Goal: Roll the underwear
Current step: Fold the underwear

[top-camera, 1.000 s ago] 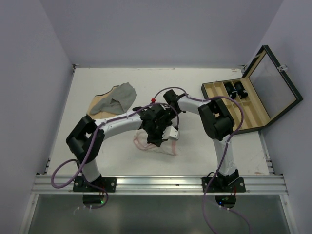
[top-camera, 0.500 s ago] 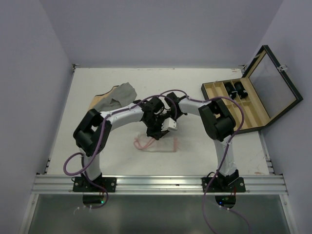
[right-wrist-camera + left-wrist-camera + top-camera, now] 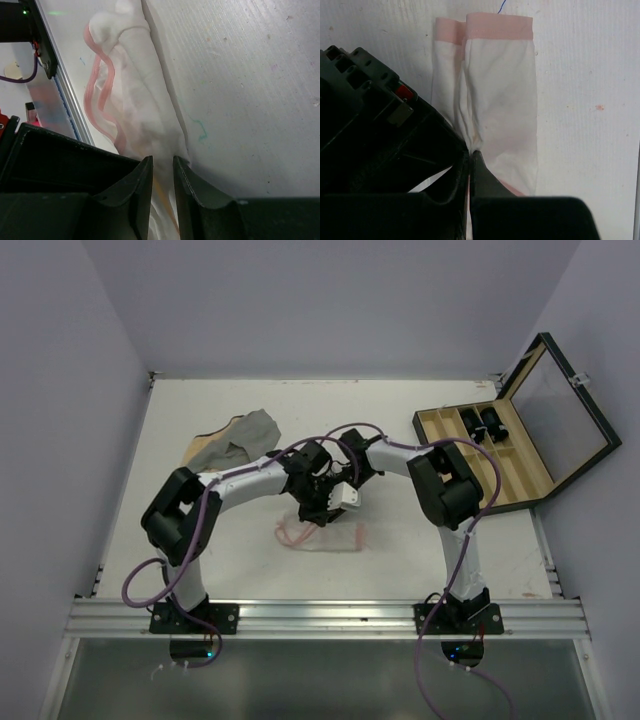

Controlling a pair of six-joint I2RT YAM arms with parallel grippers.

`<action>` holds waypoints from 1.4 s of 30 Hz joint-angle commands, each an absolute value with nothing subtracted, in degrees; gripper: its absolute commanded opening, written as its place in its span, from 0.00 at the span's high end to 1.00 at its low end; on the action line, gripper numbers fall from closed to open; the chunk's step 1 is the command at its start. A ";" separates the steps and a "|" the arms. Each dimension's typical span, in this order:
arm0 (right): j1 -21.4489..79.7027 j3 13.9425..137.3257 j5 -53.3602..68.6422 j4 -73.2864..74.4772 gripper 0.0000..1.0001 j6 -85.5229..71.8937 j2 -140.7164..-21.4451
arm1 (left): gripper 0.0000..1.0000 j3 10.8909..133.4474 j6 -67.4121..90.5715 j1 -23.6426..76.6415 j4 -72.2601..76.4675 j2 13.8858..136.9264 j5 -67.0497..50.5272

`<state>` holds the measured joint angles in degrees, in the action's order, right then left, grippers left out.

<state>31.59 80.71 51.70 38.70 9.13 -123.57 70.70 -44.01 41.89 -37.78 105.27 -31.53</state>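
The underwear (image 3: 325, 534), thin white fabric with pink-red trim, lies in the middle of the table, folded into a narrow strip. My left gripper (image 3: 314, 512) is shut on its far edge; in the left wrist view the fabric (image 3: 500, 95) runs away from the shut gripper (image 3: 470, 152). My right gripper (image 3: 340, 502) is beside the left one, its jaws part open around a bunch of the same fabric (image 3: 135, 100). In the right wrist view the gripper (image 3: 162, 167) has the cloth between its fingers.
A grey cloth (image 3: 250, 437) lies on a tan cloth (image 3: 203, 451) at the back left. An open case (image 3: 520, 440) with small dark items stands at the right. The metal rail (image 3: 330, 618) runs along the near edge.
The left gripper has moved toward the far side, pulling the underwear's far edge. The left arm's elbow has shifted; the garment now lies as a narrower strip below the grippers.
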 commanded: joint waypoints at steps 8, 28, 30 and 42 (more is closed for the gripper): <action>31.20 91.65 50.97 45.52 0.68 9.05 -119.79 | 1.00 67.59 -46.05 41.22 -30.23 99.85 -30.23; 32.17 96.24 55.19 46.85 0.68 10.55 -131.83 | 1.00 67.59 -47.37 41.40 -29.80 100.46 -28.04; 32.26 95.28 55.63 46.93 0.68 10.63 -132.01 | 1.00 67.85 -47.37 41.40 -29.27 100.55 -27.69; 32.70 92.20 57.04 46.32 0.69 11.25 -131.40 | 1.00 66.19 -45.88 41.40 -23.04 100.99 -23.65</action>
